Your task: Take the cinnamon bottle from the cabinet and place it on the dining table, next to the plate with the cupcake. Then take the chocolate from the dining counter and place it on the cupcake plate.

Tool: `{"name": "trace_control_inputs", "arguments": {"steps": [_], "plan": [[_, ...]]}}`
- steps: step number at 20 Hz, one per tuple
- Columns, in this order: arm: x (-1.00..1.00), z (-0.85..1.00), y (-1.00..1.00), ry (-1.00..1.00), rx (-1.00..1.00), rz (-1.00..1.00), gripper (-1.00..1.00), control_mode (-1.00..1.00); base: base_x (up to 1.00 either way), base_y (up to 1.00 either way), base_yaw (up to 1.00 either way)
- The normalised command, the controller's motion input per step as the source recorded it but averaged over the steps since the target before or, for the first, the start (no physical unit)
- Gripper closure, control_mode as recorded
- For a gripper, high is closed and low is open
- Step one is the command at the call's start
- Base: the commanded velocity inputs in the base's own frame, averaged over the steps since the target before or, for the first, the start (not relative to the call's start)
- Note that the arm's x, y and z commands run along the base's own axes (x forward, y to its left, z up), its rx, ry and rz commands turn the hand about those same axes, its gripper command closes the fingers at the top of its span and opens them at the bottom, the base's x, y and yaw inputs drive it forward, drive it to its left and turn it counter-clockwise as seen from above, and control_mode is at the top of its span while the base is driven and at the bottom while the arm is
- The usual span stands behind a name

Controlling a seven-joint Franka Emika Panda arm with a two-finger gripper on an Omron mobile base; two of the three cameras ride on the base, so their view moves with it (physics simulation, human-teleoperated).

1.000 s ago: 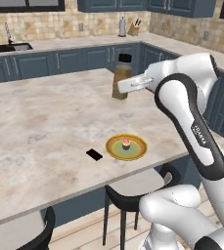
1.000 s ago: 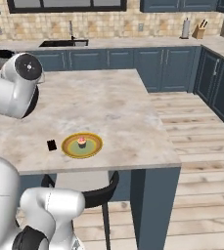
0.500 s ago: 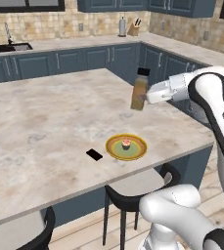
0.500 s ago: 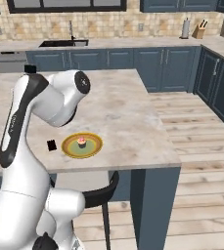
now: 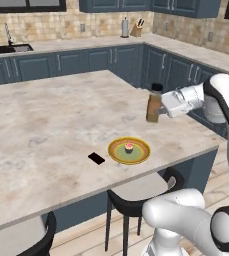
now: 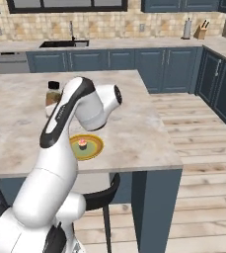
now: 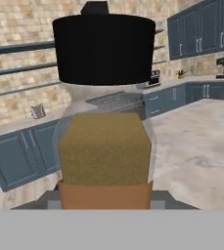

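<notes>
You're carrying the small clear black-capped cinnamon bottle [image 5: 154, 103] clamped upright in the fingers [image 5: 162, 106]; be lowering it onto the beige marbled dining table [image 5: 61, 115] just beside the yellow-olive cupcake plate [image 5: 129, 150], without tipping.

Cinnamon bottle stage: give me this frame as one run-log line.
phase: carry | gripper: shut on cinnamon bottle, upright above dining table | chocolate: beside plate with the cupcake, untouched

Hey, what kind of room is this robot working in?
A rendered home kitchen, it seems. There is a large stone-topped dining table with stools tucked under it, dark blue cabinets along a tiled wall with a sink, and a knife block on the far counter. The gripper holds a cinnamon bottle above the table.
</notes>
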Motion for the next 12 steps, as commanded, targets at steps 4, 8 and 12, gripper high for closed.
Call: {"name": "trace_control_inputs", "arguments": {"steps": [4,8,12], "plan": [[0.21,-0.65,-0.39,-0.01,0.04,0.29,1.00,-1.00,0.00,0.00,0.00],[0.15,-0.61,-0.45,-0.03,0.01,0.19,1.00,-1.00,0.00,0.00,0.00],[0.24,-0.50,-0.26,-0.10,-0.05,0.11,1.00,-1.00,0.00,0.00,0.00]]}}
